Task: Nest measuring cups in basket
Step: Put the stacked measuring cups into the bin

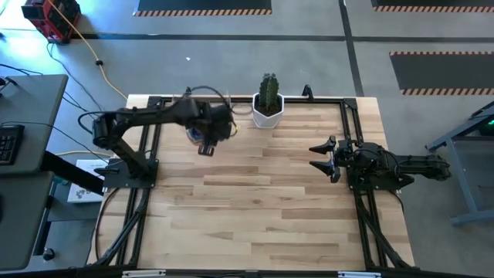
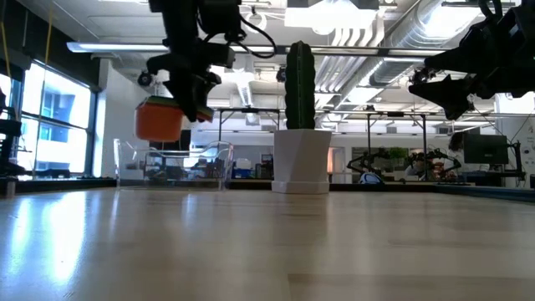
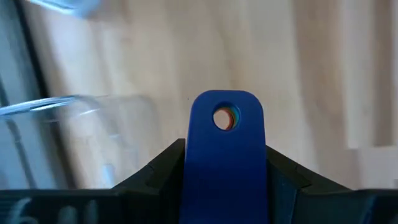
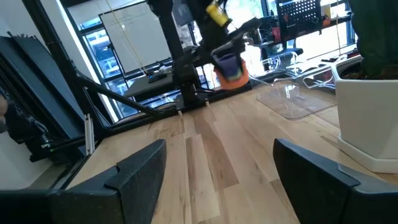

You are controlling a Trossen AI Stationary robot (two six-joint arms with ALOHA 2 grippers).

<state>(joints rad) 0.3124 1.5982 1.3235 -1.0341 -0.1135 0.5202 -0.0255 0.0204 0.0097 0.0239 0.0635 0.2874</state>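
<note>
The measuring cups (image 2: 159,119) form one nested stack, orange outermost, with a blue handle (image 3: 225,124) on top. The stack hangs in the air at the table's far left, and my left gripper (image 2: 194,104) is shut on it. It is higher than the rim of the clear basket (image 2: 171,163), which stands on the table; whether it is over the basket or beside it I cannot tell. The right wrist view shows the stack (image 4: 230,67) near the basket (image 4: 289,99). My right gripper (image 1: 320,158) waits open at the table's right side. My left gripper pinches the stacked handles (image 3: 224,162) between its two fingers, one on each long edge. The handles' free end with the hole (image 3: 225,118) sticks out past the fingers. The fingers point steeply down. The stack is lifted clear and the bowls hang beside the fingertips (image 2: 201,109).
A white pot with a green cactus (image 1: 268,108) stands at the far edge, right of the basket. Black frame rails (image 1: 351,131) run along the table's sides. Bare wood (image 1: 255,201) fills the middle and near part of the table.
</note>
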